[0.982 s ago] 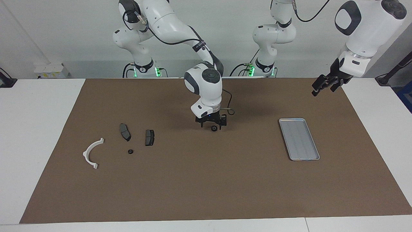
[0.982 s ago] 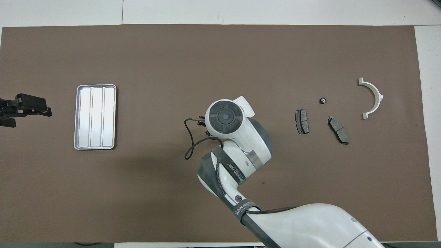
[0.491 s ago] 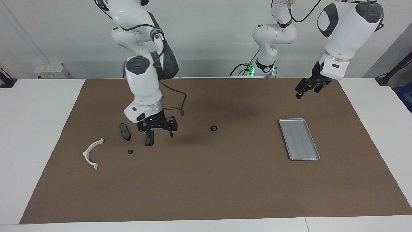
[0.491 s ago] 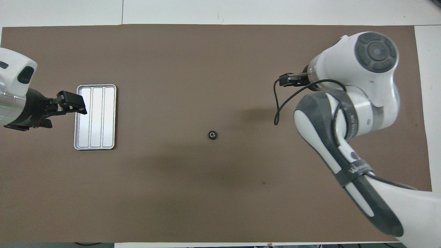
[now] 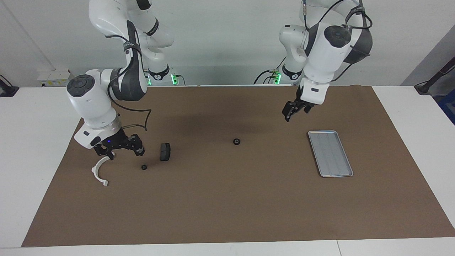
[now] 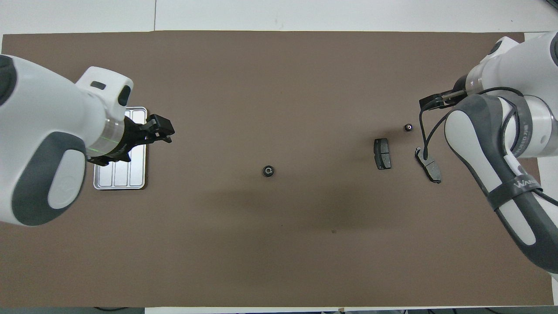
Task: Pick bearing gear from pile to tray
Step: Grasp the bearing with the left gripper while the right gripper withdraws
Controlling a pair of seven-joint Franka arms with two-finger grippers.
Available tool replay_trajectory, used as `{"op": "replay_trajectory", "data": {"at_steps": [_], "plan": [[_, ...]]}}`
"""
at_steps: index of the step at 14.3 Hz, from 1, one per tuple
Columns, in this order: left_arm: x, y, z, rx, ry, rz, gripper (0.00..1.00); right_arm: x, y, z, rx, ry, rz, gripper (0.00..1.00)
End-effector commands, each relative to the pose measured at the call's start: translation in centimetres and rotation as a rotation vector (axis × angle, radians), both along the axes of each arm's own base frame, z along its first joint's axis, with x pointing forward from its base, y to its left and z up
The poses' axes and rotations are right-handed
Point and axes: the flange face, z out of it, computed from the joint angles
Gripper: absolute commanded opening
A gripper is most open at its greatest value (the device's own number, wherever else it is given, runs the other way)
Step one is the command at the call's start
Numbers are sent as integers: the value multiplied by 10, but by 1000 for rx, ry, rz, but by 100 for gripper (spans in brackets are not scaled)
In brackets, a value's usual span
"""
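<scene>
One black bearing gear (image 5: 236, 141) (image 6: 268, 171) lies alone on the brown mat mid-table. The pile sits toward the right arm's end: a second small gear (image 5: 144, 166) (image 6: 408, 127), two dark brake pads (image 5: 165, 152) (image 6: 429, 165) and a white half-ring bracket (image 5: 99, 170). My right gripper (image 5: 119, 151) hangs open and empty low over the pile, above one brake pad and the bracket's end. The silver tray (image 5: 330, 153) (image 6: 117, 179) lies toward the left arm's end. My left gripper (image 5: 287, 115) (image 6: 168, 131) is raised, open and empty, over the mat between tray and lone gear.
The brown mat (image 5: 227, 206) covers most of the white table. In the overhead view the left arm covers part of the tray, and the right arm hides the bracket.
The right gripper left the gear on the mat mid-table and swung over to the pile. The left gripper came in from outside the tray toward the middle.
</scene>
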Motion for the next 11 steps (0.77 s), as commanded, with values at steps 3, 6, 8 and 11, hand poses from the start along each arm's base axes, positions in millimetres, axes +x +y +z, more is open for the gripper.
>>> {"op": "replay_trajectory", "data": {"at_steps": [3,6,8,11], "plan": [[8,-91,-56,17,-17,25,100,-5,13,-32,14,15,15,95],[8,-130,-84,34,-9,43,100,0,14,-45,15,3,4,95],[5,-152,-119,41,-10,14,100,4,14,-57,15,-6,1,95],[3,-159,-132,34,-23,-8,100,6,16,-71,15,-2,4,94]]}}
